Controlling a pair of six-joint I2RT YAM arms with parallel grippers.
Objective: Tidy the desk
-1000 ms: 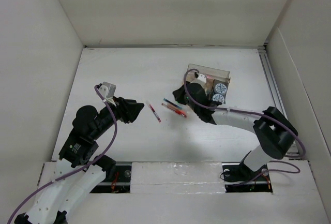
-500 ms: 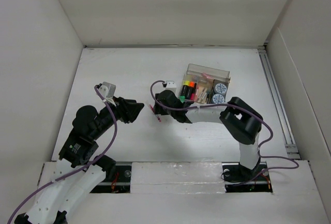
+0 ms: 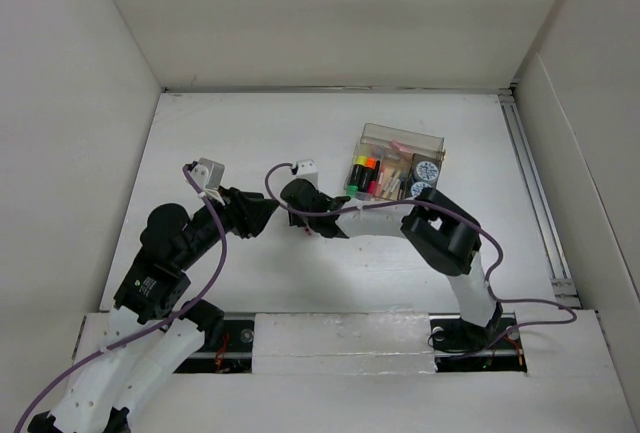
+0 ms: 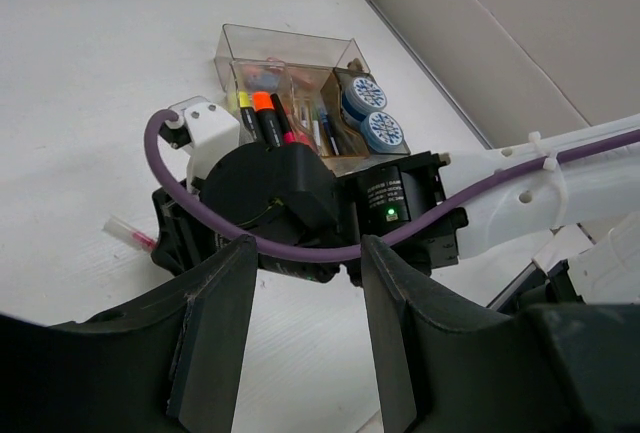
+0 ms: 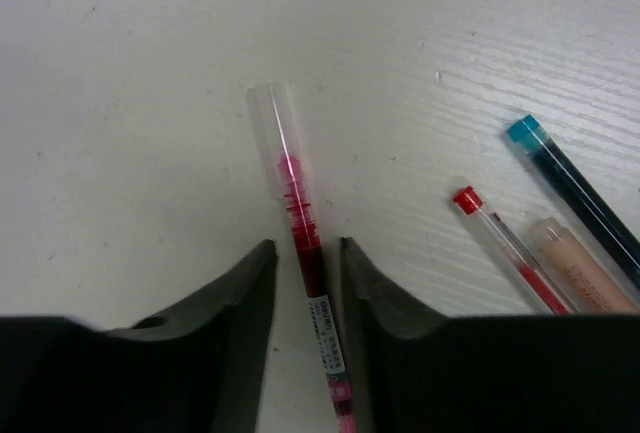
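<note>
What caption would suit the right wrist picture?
Right fingers straddle a red pen on the white desk, three more pens lying nearby.

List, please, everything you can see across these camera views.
desk: one, white, under everything, walled by white panels
organizer box: one, clear, far right of centre on the desk
highlighters: at least three, yellow, orange, pink, in the organizer box
round rolls: two, blue and white, right end of the organizer box
red pen: one, clear barrel, lying on the desk
other pens: three, blue-tipped, red-tipped, peach, lying beside the red pen
left gripper: one, black, open, facing the right arm
right gripper: one, black, open, straddling the red pen
</note>
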